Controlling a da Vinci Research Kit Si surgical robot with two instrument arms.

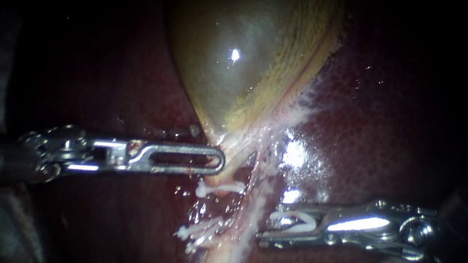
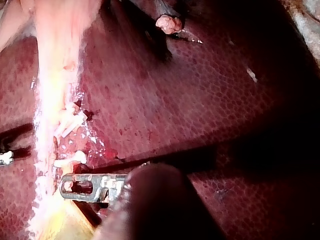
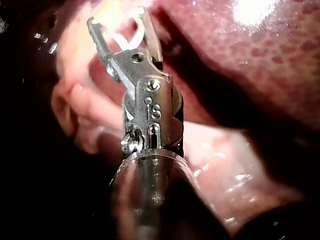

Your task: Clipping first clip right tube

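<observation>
Right tube [image 1: 256,204] runs as a thin pale strand down from the neck of the gallbladder [image 1: 237,59], across the wet, dark red liver [image 1: 382,109] on which everything lies. The liver's surface is finely mottled and glistens under the light, while the surroundings fall away into darkness at every edge of the endoscope view.

The left instrument [image 1: 219,163] comes in level from the left. Its slotted claw is closed, and at its tip it appears to nip the narrow neck of the gallbladder, though the contact is hard to see. In the left wrist view the same left instrument [image 2: 64,186] lies with its tip against the pale band of tissue, the mottled liver [image 2: 200,100] spreading wide beyond it.

The right instrument [image 1: 269,224] reaches in from the right. Its claw stands spread but carries a loaded clip [image 1: 294,221], white and bent, touching both halves. The tip sits just beside the right tube, and the tube is not between the halves. The right wrist view shows the right instrument [image 3: 119,20] from behind, the loaded clip [image 3: 125,35] held in the spread claw over pale tissue, with liver [image 3: 260,45] beside it.

Near the left instrument an upper white clip [image 1: 219,189] sits on the pale tissue below the gallbladder's neck, and lower white clips [image 1: 199,233] cluster further down the same strand. Both lie just to the left of the right tube.
</observation>
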